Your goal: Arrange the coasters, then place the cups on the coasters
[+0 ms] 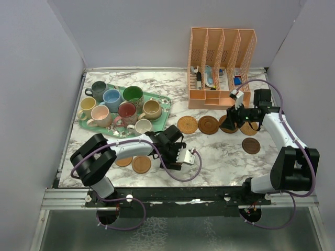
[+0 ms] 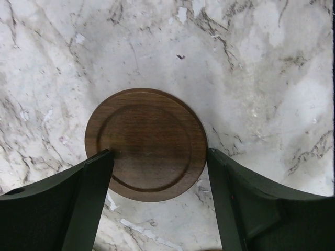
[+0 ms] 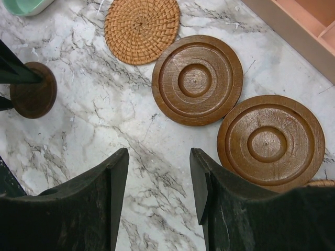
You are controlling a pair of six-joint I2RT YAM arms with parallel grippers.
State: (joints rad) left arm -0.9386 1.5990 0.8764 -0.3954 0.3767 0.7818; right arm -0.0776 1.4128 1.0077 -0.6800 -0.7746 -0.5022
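A plain dark brown coaster (image 2: pixel 146 144) lies flat on the marble. My left gripper (image 2: pixel 157 157) is open and straddles it, the left finger over its rim and the right finger at its edge. From above, the left gripper (image 1: pixel 172 149) hides this coaster. My right gripper (image 3: pixel 159 172) is open and empty over bare marble beside two ringed coasters (image 3: pixel 197 78) (image 3: pixel 270 141) and a woven coaster (image 3: pixel 141 23). Several cups (image 1: pixel 127 110) stand on the mint tray (image 1: pixel 159 99). Two more coasters (image 1: pixel 141 164) (image 1: pixel 124 161) lie at the near left.
An orange file organizer (image 1: pixel 220 63) stands at the back right. A dark coaster (image 1: pixel 251 146) and another brown one (image 1: pixel 249 128) lie by the right arm. Grey walls close in the table on three sides.
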